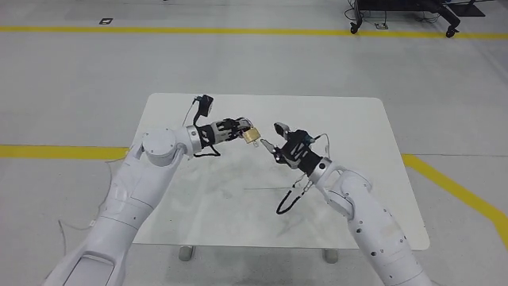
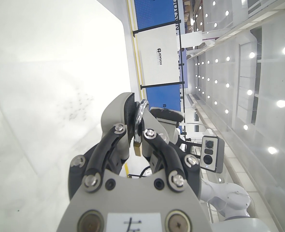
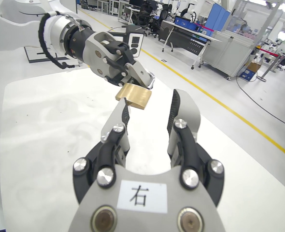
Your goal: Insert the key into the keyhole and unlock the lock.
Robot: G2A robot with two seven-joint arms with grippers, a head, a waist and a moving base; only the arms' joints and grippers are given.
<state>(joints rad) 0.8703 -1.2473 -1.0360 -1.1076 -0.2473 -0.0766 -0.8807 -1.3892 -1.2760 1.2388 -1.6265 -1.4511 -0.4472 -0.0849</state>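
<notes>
We log one white table (image 1: 365, 127) with rounded corners, standing on a grey floor (image 1: 79, 87). A yellow floor line (image 1: 48, 152) shows at both sides of the table. Two table feet (image 1: 186, 253) stick out beneath the near edge. The top is flat and matte. We note faint grey swirl smudges (image 3: 67, 112) over the middle part, plus a cluster of tiny dark specks (image 2: 81, 102). A few single dark specks (image 3: 27, 115) are scattered on the top as well. We cannot tell whether they are loose dirt or marks in the surface
</notes>
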